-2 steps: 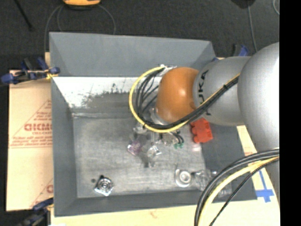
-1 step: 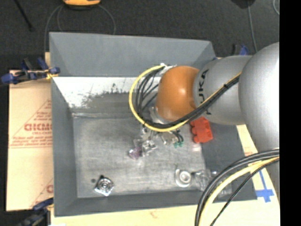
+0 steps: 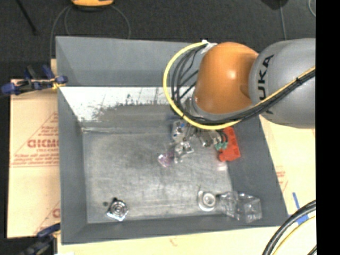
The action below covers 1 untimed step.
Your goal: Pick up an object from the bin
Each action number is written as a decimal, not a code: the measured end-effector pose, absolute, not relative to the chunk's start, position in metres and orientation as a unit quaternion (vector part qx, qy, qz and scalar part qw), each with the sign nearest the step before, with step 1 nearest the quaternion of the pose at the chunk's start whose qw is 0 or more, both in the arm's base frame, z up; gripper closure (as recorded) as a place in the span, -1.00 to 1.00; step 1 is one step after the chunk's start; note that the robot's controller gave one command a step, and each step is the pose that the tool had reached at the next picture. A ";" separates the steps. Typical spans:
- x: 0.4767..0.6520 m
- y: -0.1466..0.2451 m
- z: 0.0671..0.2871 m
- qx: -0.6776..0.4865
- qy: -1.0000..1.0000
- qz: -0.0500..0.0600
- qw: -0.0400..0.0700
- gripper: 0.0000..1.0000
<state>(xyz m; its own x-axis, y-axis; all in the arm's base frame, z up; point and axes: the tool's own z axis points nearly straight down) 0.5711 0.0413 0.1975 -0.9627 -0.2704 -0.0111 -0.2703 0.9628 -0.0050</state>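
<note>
My gripper (image 3: 182, 141) hangs below the arm's wrist, over the bin floor a little right of centre and towards the back wall. Just below and to the left of it, a small pale purple translucent piece (image 3: 165, 160) lies on the floor; I cannot tell whether the two touch. A red plastic thing with a green part (image 3: 230, 148) lies close to the gripper's right, partly hidden under the wrist.
A clear plastic piece (image 3: 243, 206) with a round metal cap (image 3: 207, 200) beside it sits in the front right corner. A small shiny metal thing (image 3: 117, 210) lies at the front left. The arm and its cables cover the back right of the bin.
</note>
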 end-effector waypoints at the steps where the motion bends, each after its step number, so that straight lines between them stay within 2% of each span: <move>1: 0.564 0.039 0.155 -0.363 0.932 -0.001 0.000 1.00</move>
